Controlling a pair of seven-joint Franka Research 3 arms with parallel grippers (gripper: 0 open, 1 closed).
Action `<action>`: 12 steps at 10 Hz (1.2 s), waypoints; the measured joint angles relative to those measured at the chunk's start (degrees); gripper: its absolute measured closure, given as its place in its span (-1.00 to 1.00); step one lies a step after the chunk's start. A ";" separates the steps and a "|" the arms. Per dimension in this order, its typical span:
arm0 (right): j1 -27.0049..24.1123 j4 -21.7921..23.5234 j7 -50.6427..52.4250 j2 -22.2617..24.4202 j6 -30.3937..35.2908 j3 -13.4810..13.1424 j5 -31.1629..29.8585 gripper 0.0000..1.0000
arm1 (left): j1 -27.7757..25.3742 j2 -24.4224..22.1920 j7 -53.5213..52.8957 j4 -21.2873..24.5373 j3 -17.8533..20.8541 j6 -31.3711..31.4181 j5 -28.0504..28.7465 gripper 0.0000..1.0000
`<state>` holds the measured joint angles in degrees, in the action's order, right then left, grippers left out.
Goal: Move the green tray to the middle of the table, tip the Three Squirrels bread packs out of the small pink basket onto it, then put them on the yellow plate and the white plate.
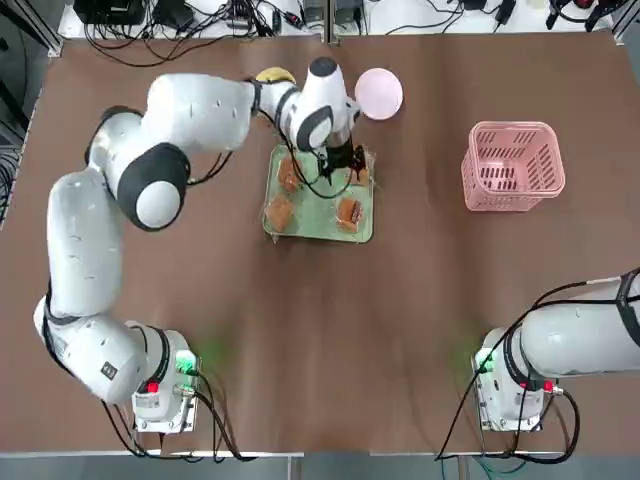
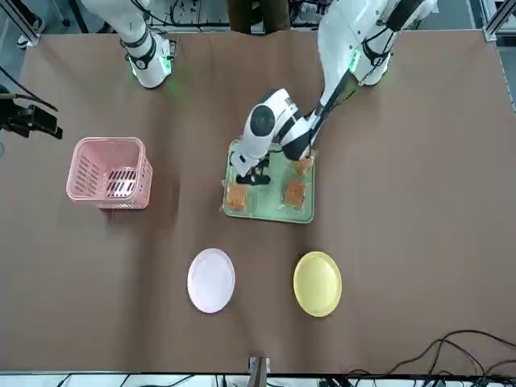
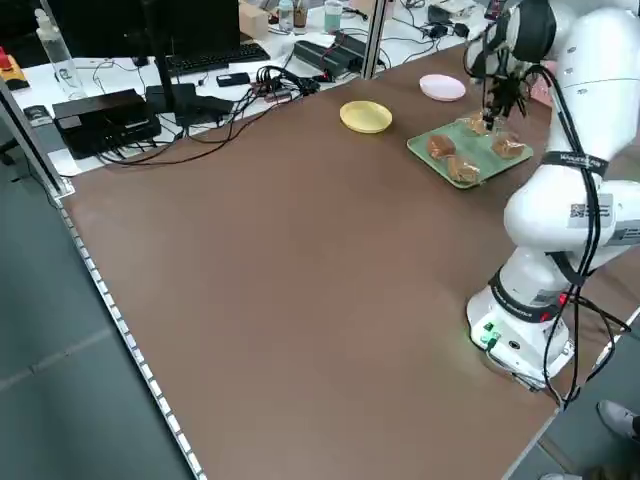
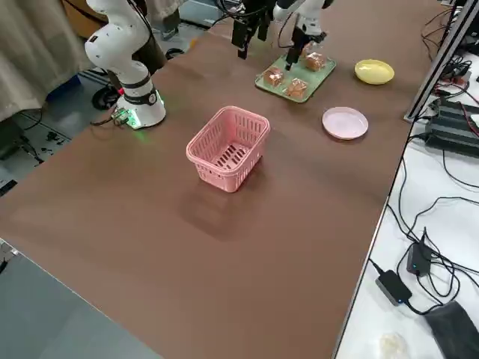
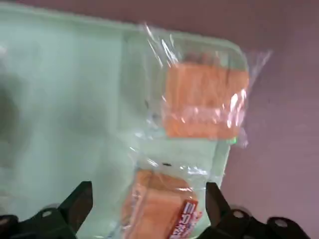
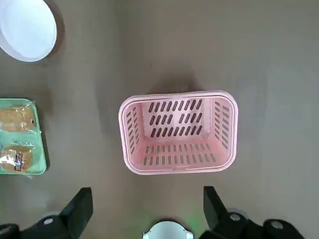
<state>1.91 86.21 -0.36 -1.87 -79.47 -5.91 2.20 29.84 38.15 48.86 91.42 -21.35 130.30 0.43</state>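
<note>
The left end effector (image 5: 144,211), fingers spread wide, hovers over a bread pack (image 5: 164,209) on the green tray (image 5: 65,114).

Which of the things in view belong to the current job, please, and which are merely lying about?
Belonging to the job:
green tray
Three Squirrels bread packs, all on the tray
small pink basket, upright and empty
yellow plate
white plate
left end effector, open over the tray

Lying about:
keyboard and cables beyond the table's edge

overhead, front, sides, wrists; green tray (image 1: 320,212) shared
</note>
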 joint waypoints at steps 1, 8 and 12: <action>-0.01 0.01 0.01 0.00 0.00 0.00 0.00 -0.96 | -3.31 -2.94 -2.95 -0.28 0.10 -4.67 0.06 -1.00; 2.21 0.14 0.74 -0.66 -3.48 0.96 0.57 -0.95 | -32.59 -12.43 -25.18 -4.44 0.63 -20.58 9.59 -1.00; 10.51 1.74 0.06 -5.48 -13.30 1.33 0.75 -0.92 | -39.20 -14.10 -30.87 -8.85 0.54 -21.25 11.95 -1.00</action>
<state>12.42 87.95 -0.29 -7.35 -92.77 -4.58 2.96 -9.36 24.05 17.99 82.57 -20.82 109.05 12.38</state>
